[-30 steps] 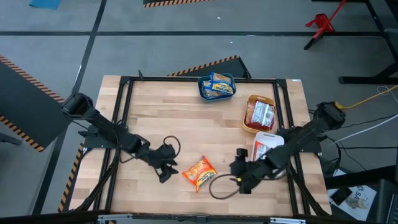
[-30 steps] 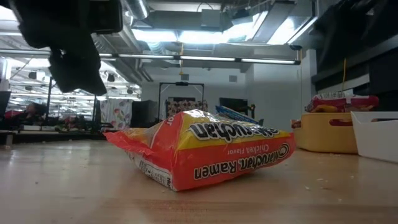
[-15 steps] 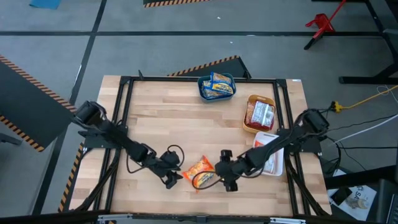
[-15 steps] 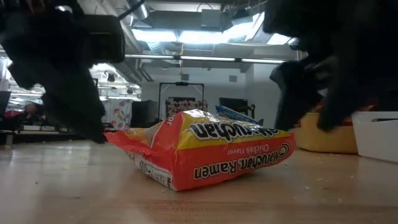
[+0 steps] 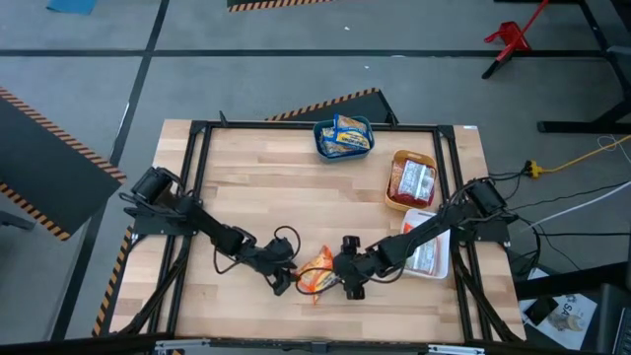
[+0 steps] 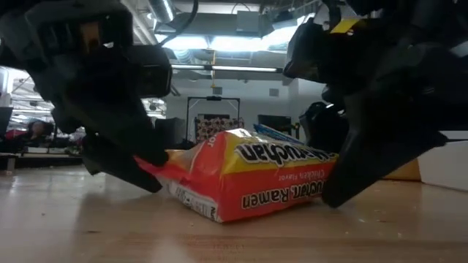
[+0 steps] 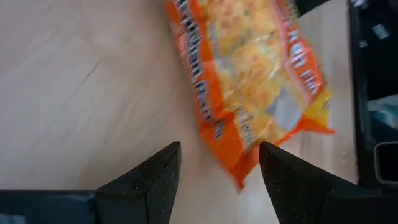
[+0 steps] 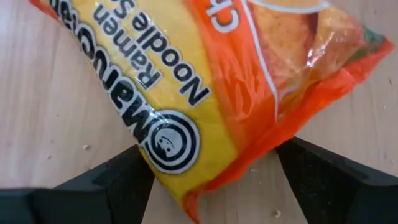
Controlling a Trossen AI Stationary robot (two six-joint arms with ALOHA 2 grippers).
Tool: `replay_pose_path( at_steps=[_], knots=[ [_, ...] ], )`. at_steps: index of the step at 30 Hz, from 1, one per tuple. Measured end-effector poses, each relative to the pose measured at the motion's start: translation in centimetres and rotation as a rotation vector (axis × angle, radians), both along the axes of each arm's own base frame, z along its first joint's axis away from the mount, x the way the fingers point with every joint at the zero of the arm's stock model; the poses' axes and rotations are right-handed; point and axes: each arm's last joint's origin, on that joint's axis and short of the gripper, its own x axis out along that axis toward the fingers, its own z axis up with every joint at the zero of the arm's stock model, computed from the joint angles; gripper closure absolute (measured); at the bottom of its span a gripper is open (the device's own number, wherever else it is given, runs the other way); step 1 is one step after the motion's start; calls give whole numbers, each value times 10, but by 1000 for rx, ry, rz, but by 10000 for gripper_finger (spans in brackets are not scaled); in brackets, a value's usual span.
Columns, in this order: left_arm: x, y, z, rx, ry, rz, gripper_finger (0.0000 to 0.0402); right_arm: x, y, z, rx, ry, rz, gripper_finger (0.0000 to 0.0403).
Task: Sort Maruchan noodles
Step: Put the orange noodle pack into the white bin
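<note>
One orange-and-yellow Maruchan packet lies flat on the wooden table near its near edge. In the low view the packet sits between both arms. My left gripper is open at the packet's left end. In the left wrist view, the open left gripper has a packet corner reaching between its fingers. My right gripper is open at the right end. Seen from its wrist, the right gripper straddles the end of the packet. My left gripper comes low and slanting from the table's left, its open fingers either side of the packet's crimped corner. I cannot tell whether a finger touches that end. My right gripper comes low from the table's right with its fingers spread around the packet's right end. Whether they touch it cannot be told. The packet lies on the table.
A teal bin with blue-and-yellow packets stands at the far edge. An orange bin with red packets and a white bin holding one packet stand along the right side. Bare wood lies between the bins and the left edge.
Both grippers have closed in on the orange packet and come down to table height. The left one moved toward the table's right and near edge. The right one moved toward the table's left, away from the white bin. Each now brackets one end of the packet.
</note>
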Motion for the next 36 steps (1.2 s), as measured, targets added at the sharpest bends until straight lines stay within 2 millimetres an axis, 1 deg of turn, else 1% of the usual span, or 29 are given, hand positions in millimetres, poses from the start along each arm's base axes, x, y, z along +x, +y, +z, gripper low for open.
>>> replay_pose_path(
  at_steps=[4,7,12,18,19,24,27,32,36],
  knots=[
    [3,2,-2,-4,-11,-5,189,2,-3,0,7,0,-18,92],
    [3,3,-2,-4,-10,-3,189,2,-2,0,2,-11,-40,128],
    [4,5,-2,-6,-11,2,189,2,-3,0,9,-10,-42,232],
    [6,7,-1,-8,-15,10,189,2,-2,0,20,-10,-52,379],
    [6,7,-1,-7,-15,11,189,2,-2,0,25,-11,-54,390],
    [6,7,-1,-9,-16,11,189,2,-1,1,33,-13,-55,400],
    [7,7,0,-42,-19,-21,189,5,0,5,48,-4,-49,401],
    [10,9,11,-128,-59,-86,189,3,0,19,37,30,-51,402],
    [11,12,26,-150,-110,-82,189,0,-2,38,23,42,-80,403]
  ],
)
